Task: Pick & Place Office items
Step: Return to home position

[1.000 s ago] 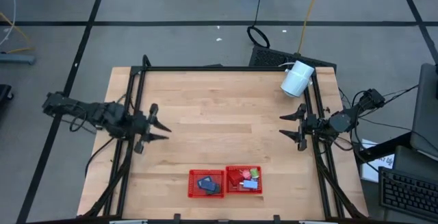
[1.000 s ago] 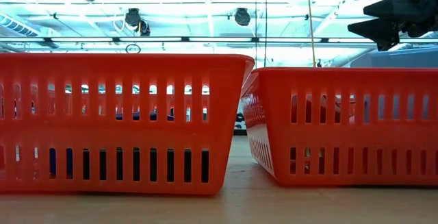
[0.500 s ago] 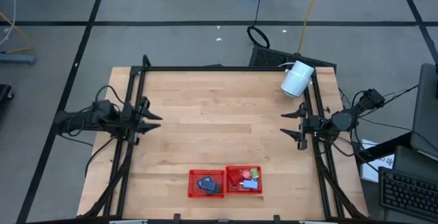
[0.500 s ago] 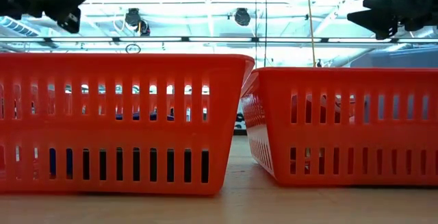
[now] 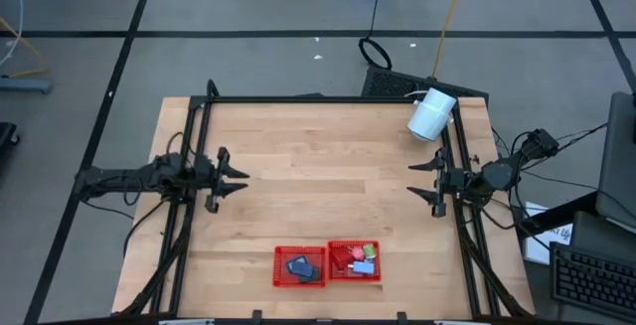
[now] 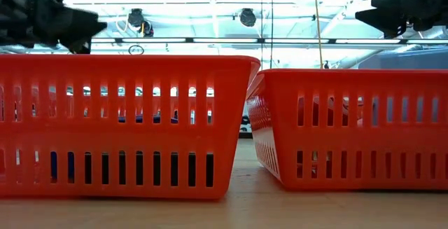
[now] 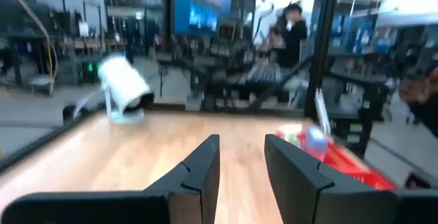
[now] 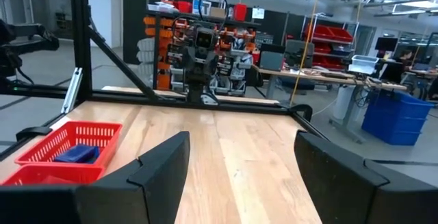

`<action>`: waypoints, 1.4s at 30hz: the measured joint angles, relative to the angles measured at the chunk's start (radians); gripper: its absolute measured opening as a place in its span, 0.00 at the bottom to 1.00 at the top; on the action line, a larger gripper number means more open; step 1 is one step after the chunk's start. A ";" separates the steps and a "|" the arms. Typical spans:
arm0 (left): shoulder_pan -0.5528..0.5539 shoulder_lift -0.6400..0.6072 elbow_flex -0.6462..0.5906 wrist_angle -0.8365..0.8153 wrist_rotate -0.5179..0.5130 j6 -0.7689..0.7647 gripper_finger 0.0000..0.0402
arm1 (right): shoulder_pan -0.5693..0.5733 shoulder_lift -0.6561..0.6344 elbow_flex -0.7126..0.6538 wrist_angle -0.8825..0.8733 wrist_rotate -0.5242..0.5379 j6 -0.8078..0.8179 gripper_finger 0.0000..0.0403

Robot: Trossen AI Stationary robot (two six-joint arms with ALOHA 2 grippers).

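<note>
The office items lie in two red mesh trays at the table's near edge. Dark blue and black pieces are in the left tray, and red, green and light blue pieces are in the right tray. My left gripper hovers by the left edge and points level across the table. Its fingers are drawn close, with only a narrow slit and nothing between them. My right gripper hovers open and empty by the right edge, facing the left gripper. In the low view both grippers hang above the trays' rims.
A large white cylinder lies at the far right corner, also seen in the left wrist view. Black frame rails run along the left and right edges. Bare wood lies between the grippers.
My left gripper has sunk toward the table. Its arm has swung from slanting toward the near edge to pointing straight across toward the right edge. My right gripper has stayed in place and rolled a little about its own pointing line.
</note>
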 joint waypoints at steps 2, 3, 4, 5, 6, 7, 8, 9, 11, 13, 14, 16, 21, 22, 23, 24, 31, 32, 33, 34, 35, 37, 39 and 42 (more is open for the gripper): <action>0.006 0.004 -0.007 -0.029 0.008 -0.009 0.29 | 0.000 0.000 0.000 -0.004 0.000 0.000 0.63; 0.008 0.004 -0.007 -0.030 0.009 -0.010 0.29 | 0.000 0.000 0.000 -0.005 0.000 0.001 0.63; 0.009 0.003 -0.006 -0.028 0.009 -0.010 0.29 | 0.000 0.000 0.000 -0.006 0.000 0.001 0.63; 0.010 0.002 -0.005 -0.027 0.009 -0.010 0.29 | 0.000 0.000 0.000 -0.006 0.000 0.001 0.63; 0.010 0.003 -0.005 -0.027 0.009 -0.008 0.29 | 0.000 0.000 0.000 -0.007 0.000 0.001 0.63; 0.010 0.003 -0.005 -0.030 0.009 -0.001 0.29 | 0.000 0.000 0.000 -0.010 0.000 0.001 0.63; 0.010 0.003 -0.005 -0.030 0.010 0.008 0.29 | 0.000 0.000 0.000 -0.014 0.000 0.000 0.63; 0.010 0.003 -0.005 -0.029 0.010 0.011 0.29 | 0.000 -0.002 0.000 -0.019 -0.001 -0.001 0.63; 0.010 0.003 -0.005 -0.033 0.010 0.012 0.29 | 0.000 -0.022 0.000 -0.029 -0.004 -0.001 0.63; 0.010 0.003 -0.005 -0.034 0.010 0.018 0.29 | 0.000 -0.051 0.001 -0.046 -0.005 0.001 0.63; 0.010 0.003 -0.005 -0.034 0.010 0.021 0.29 | 0.000 -0.068 0.001 -0.068 -0.006 0.002 0.63; 0.010 0.003 -0.005 -0.034 0.010 0.026 0.29 | 0.000 -0.098 0.000 -0.114 -0.035 0.007 0.63; 0.008 0.003 -0.005 -0.034 0.010 0.036 0.29 | 0.000 -0.095 0.000 -0.145 -0.115 0.009 0.63; 0.008 0.003 -0.005 -0.034 0.010 0.038 0.29 | 0.000 -0.094 -0.001 -0.141 -0.145 0.006 0.63; 0.008 0.003 -0.005 -0.034 0.010 0.040 0.29 | 0.000 -0.094 -0.005 -0.135 -0.184 0.006 0.63; 0.008 0.003 -0.005 -0.034 0.010 0.040 0.29 | 0.000 -0.094 -0.008 -0.130 -0.219 0.006 0.63; 0.008 0.003 -0.005 -0.035 0.008 0.042 0.29 | -0.007 -0.087 -0.113 0.088 -0.268 -0.028 0.63; 0.008 0.003 -0.005 -0.035 0.008 0.045 0.29 | -0.016 -0.088 -0.126 0.112 -0.254 -0.037 0.63; 0.008 0.003 -0.005 -0.035 0.008 0.052 0.29 | -0.025 -0.088 -0.135 0.145 -0.230 -0.043 0.63; 0.008 0.003 -0.005 -0.035 0.008 0.065 0.29 | -0.036 -0.091 -0.140 0.165 -0.221 -0.044 0.63; 0.008 0.003 -0.005 -0.035 0.007 0.079 0.29 | -0.048 -0.094 -0.141 0.165 -0.211 -0.042 0.63; 0.008 0.003 -0.005 -0.035 0.007 0.104 0.29 | -0.074 -0.092 -0.141 0.154 -0.212 -0.036 0.63; 0.008 0.003 -0.005 -0.034 0.007 0.109 0.29 | -0.101 -0.093 -0.141 0.159 -0.213 -0.032 0.63; 0.008 0.003 -0.005 -0.034 0.007 0.110 0.29 | -0.148 -0.093 -0.142 0.146 -0.213 -0.029 0.63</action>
